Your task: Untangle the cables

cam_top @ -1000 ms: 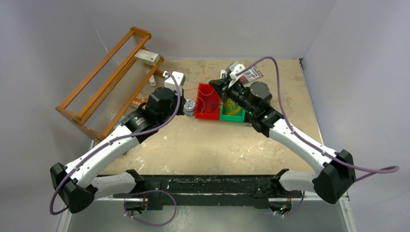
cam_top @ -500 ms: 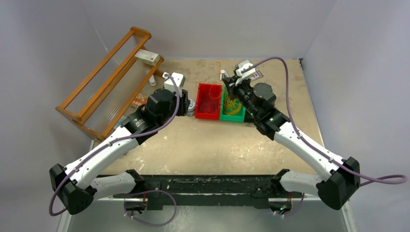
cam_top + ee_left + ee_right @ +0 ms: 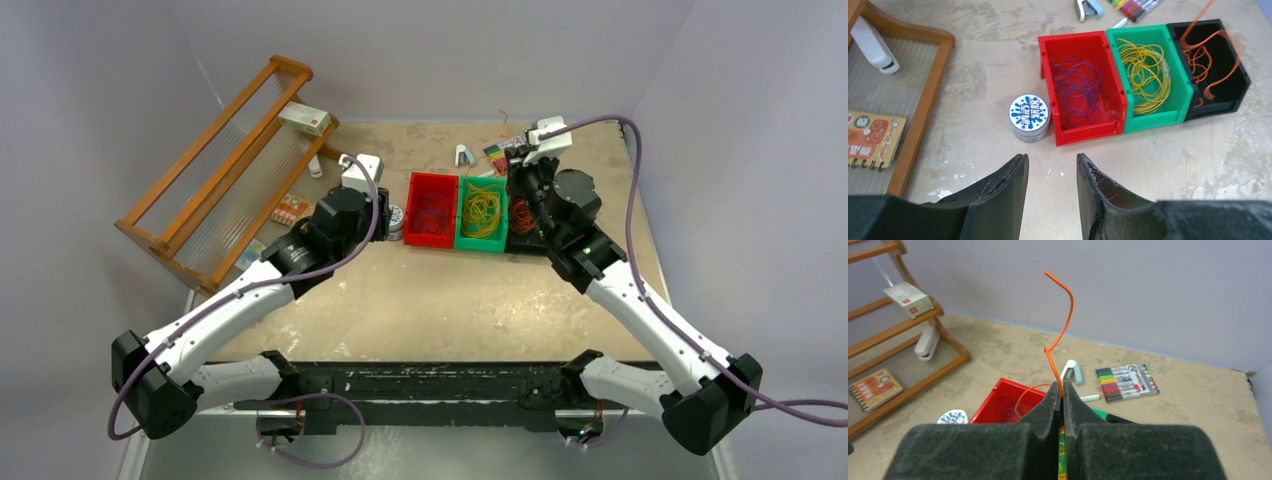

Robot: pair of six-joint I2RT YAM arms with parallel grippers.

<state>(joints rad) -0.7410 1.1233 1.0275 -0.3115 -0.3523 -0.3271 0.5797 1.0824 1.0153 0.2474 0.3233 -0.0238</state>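
Note:
Three bins stand in a row: a red bin (image 3: 1048,65) with dark purple-red cables (image 3: 1079,92), a green bin (image 3: 1128,107) with yellow cables (image 3: 1147,75), and a black bin (image 3: 1233,95) with orange cables (image 3: 1209,55). My right gripper (image 3: 1063,389) is shut on a thin orange cable (image 3: 1071,305) that stands up above the fingertips. In the top view this gripper (image 3: 516,170) hangs over the black bin (image 3: 520,228). My left gripper (image 3: 1052,162) is open and empty, beside the round tin, left of the red bin.
A round printed tin (image 3: 1029,117) sits left of the red bin. A wooden rack (image 3: 220,170) with a white box (image 3: 306,118) fills the back left. A stapler (image 3: 465,155) and a marker pack (image 3: 1126,381) lie behind the bins. A notebook (image 3: 870,142) lies by the rack.
My right gripper has moved right, from above the red bin to above the black bin, carrying the orange cable with it. The left arm has barely shifted.

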